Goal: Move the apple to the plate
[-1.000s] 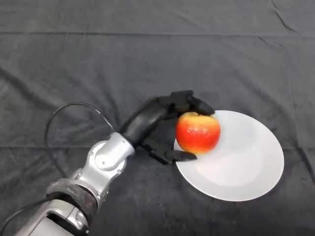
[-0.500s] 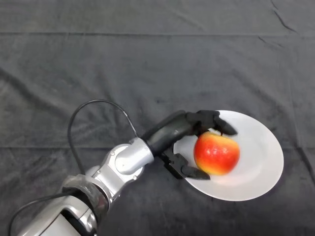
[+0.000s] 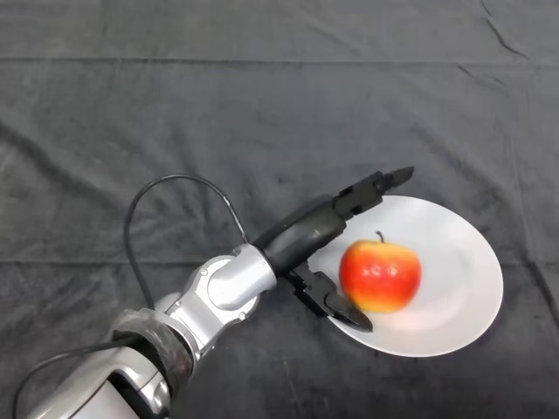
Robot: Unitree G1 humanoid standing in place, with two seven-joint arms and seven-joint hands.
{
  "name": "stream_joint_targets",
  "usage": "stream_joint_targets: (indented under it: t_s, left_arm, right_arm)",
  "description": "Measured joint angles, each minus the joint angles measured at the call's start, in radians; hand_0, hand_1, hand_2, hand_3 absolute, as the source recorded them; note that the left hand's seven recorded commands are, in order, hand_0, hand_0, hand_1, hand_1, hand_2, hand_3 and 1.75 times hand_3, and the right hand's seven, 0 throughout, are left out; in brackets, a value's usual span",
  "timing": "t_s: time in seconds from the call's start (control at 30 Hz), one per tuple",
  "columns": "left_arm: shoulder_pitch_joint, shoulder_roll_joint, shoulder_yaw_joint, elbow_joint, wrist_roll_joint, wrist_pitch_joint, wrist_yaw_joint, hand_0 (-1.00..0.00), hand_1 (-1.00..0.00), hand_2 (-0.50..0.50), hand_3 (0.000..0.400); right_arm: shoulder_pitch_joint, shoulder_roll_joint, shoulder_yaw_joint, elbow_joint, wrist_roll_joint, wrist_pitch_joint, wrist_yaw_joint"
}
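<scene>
My left hand (image 3: 307, 240) is spread wide, fingers straight, letting go of the red-yellow apple (image 3: 380, 276) sitting just beside it on the white plate (image 3: 463, 301); no writing shows.

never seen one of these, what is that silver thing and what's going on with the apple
The silver-grey thing is a humanoid robot's left arm, ending in a black hand. The picture comes from a camera on the robot's head, looking down at a table covered with a dark cloth. On the cloth lies a round white plate, and a red and yellow apple sits on it, stem up. The hand holds nothing: its fingers are stretched out straight beyond the apple and its thumb lies on the near side, both apart from the fruit.
</scene>
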Motion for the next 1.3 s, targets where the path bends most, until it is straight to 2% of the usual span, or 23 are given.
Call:
stream_joint_targets:
  t_s: [0.17,0.4,0.83,1.07,1.3]
  left_arm:
    - [0.000,0.027,0.001,0.000,-0.002,-0.009,0.011,0.00,0.00,0.00,0.000]
    - [0.001,0.077,0.011,0.000,-0.001,-0.060,0.012,0.00,0.00,0.00,0.000]
    - [0.045,0.194,0.146,0.006,-0.005,-0.095,0.024,0.00,0.00,0.00,0.000]
    - [0.071,0.247,0.208,0.029,-0.045,-0.096,0.024,0.00,0.00,0.00,0.000]
    - [0.102,0.298,0.322,0.050,-0.099,-0.084,0.024,0.00,0.00,0.00,0.000]
  right_arm:
    - [0.000,0.000,0.0000,0.000,0.0000,0.000,0.0000]
    - [0.000,0.000,0.0000,0.000,0.0000,0.000,0.0000]
    - [0.000,0.000,-0.0001,0.000,0.0000,0.000,0.0000]
    - [0.000,0.000,-0.0001,0.000,0.0000,0.000,0.0001]
    - [0.000,0.000,-0.0002,0.000,0.0000,0.000,0.0001]
